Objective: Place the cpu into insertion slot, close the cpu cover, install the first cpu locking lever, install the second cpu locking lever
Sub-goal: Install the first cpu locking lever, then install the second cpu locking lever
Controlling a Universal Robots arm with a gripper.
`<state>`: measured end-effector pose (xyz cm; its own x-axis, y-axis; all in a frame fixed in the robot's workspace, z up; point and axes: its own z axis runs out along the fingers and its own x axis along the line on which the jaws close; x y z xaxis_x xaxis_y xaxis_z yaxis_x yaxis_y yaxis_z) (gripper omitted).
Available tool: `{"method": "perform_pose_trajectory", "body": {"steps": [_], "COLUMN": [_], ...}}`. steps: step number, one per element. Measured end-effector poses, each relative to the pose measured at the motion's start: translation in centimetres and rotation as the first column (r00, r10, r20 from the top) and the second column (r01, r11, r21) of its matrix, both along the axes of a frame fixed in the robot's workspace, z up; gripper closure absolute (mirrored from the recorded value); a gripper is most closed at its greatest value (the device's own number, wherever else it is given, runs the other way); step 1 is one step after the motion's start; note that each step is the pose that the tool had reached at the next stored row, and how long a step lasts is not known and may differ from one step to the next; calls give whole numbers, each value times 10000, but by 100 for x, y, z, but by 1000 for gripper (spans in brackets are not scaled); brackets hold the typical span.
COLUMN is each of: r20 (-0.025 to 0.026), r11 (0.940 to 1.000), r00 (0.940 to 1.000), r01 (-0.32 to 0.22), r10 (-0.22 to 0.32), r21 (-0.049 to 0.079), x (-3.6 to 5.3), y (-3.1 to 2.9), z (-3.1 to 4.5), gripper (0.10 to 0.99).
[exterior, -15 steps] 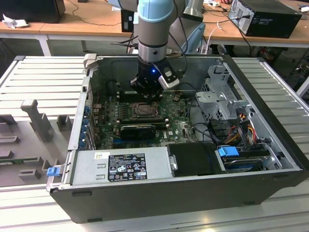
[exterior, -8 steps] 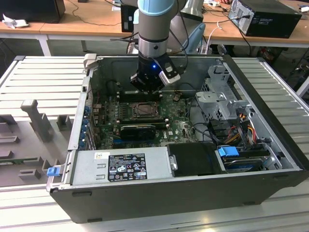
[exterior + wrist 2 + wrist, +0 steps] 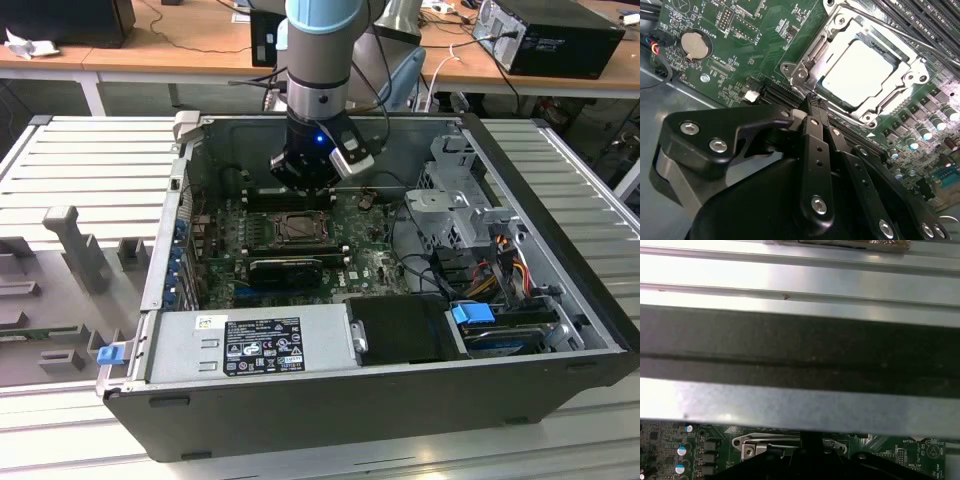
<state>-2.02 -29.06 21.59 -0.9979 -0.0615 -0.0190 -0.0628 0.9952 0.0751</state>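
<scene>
Inside the insertion slot (image 3: 860, 75), lies the cpu (image 3: 857, 75), thin, stiff, fragile, best taken by its edges, under the cpu cover (image 3: 812, 55), beside the tool (image 3: 812, 102), pinched together, empty.

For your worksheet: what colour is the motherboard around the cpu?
Green; the motherboard around the cpu shows best in the second wrist view.

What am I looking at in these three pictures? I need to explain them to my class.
A robot arm reaches into an open computer case on a table. The exterior view comes from a camera off the arm; both wrist views come from cameras riding on it. In the second wrist view, the black end effector has its fingers together, holding nothing, with the tip at the edge of the socket. The pale cpu already sits in the insertion slot on the green motherboard, framed by the metal cpu cover.
</scene>
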Motion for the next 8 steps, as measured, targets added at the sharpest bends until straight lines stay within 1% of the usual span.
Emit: {"method": "perform_pose_trajectory", "body": {"steps": [2,3,4,5,6,7,8], "r20": [-1,-1,-1,0,0,1,2], "r11": [10000,10000,10000,10000,10000,10000,10000], "r00": [10000,10000,10000,10000,10000,10000,10000], "r01": [-1,0,0,0,0,1,0], "r10": [1,0,0,0,0,-1,0], "r21": [-1,-1,-2,0,-1,-4,-10], "x": [0,0,0,0,0,0,0], "y": [-6,-21,-29,-32,-34,-34,-34], "z": [1,0,23,67,137,187,221], "gripper": [980,980,980,980,980,980,980]}}
